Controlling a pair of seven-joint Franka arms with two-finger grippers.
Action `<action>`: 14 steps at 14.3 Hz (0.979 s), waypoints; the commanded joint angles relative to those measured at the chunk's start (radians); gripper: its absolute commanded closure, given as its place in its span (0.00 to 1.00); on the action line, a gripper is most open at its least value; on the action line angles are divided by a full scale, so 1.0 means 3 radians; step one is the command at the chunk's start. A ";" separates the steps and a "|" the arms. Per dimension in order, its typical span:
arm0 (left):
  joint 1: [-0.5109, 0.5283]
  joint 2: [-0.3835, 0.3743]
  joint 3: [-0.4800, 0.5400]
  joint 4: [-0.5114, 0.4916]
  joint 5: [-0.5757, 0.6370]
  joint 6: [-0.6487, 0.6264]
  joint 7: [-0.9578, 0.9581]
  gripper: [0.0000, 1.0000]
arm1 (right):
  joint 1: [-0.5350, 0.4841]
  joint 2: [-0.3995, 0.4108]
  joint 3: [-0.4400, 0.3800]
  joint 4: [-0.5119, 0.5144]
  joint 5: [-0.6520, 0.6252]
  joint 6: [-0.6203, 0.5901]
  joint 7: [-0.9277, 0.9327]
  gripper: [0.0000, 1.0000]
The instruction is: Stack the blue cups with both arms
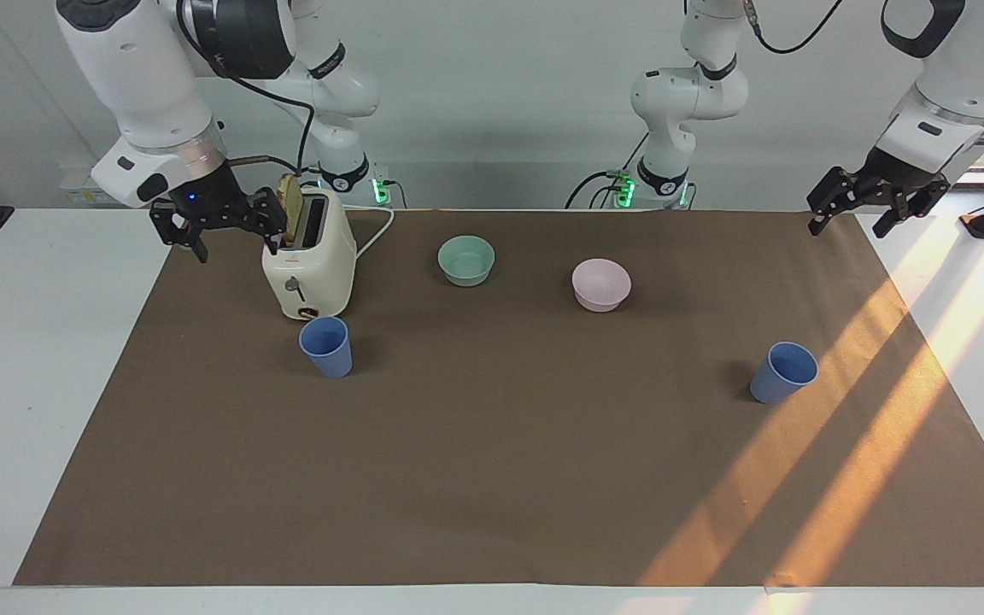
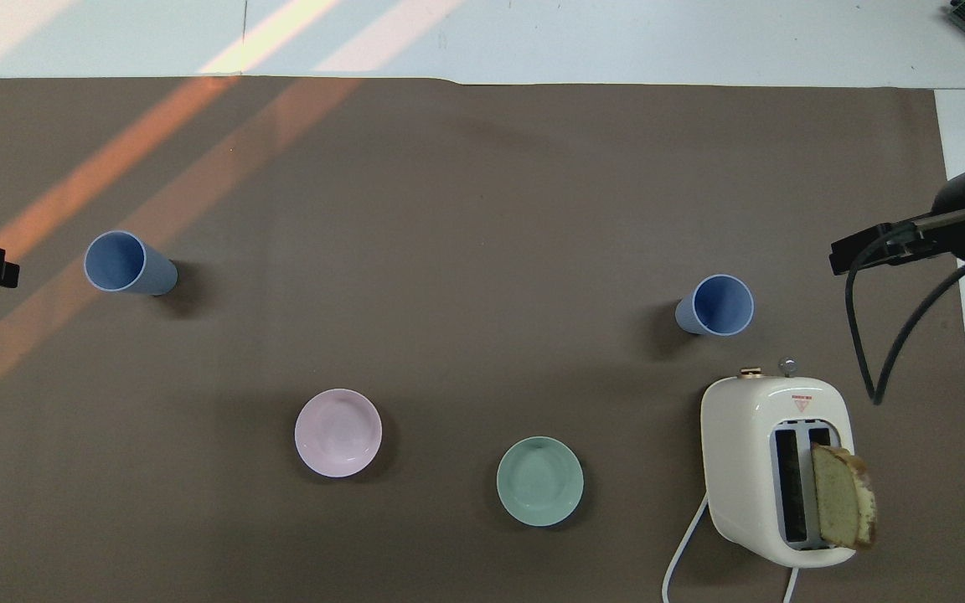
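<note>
While both arms hang raised at their own ends of the table, nothing has been picked up yet. The right gripper (image 1: pixel 217 224) hovers with its fingers spread and empty, close beside the cream toaster (image 1: pixel 308 260) with its slice of bread (image 1: pixel 290 208). One blue cup (image 1: pixel 326 346) stands upright on the brown mat (image 1: pixel 492 478) below it, farther from the robots than the toaster and just beside it. The left gripper (image 1: pixel 876 202) is up over the mat's edge at the left arm's end, jaws apart and holding nothing; the other blue cup (image 1: pixel 783 371) stands well below it and toward the table's middle. The teal bowl (image 1: pixel 466 260) and pink bowl (image 1: pixel 601 284) sit between the two grippers, nearer the robots than either cup.

These cups look like light, thin plastic, stiff enough to pinch, though smooth and tapered, so they could slip downward. I'd take each across the rim, one finger inside the wall, or around the upper body.
</note>
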 commanded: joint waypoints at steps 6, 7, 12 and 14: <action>0.0056 -0.0053 -0.0054 -0.0048 0.0013 -0.0023 -0.0016 0.00 | -0.0033 -0.0021 0.0028 -0.0027 -0.0045 -0.0024 0.0054 0.00; 0.0056 -0.0048 -0.0054 -0.0043 0.0013 -0.0019 -0.0016 0.00 | -0.0033 -0.0021 0.0028 -0.0027 -0.0045 -0.0024 0.0054 0.00; 0.0061 -0.0043 -0.0044 -0.0043 0.0013 -0.0003 -0.0026 0.00 | -0.0033 -0.0021 0.0028 -0.0027 -0.0045 -0.0024 0.0054 0.00; 0.0071 -0.0053 -0.0039 -0.0048 0.0008 -0.0008 -0.0047 0.00 | -0.0033 -0.0021 0.0028 -0.0027 -0.0045 -0.0024 0.0054 0.00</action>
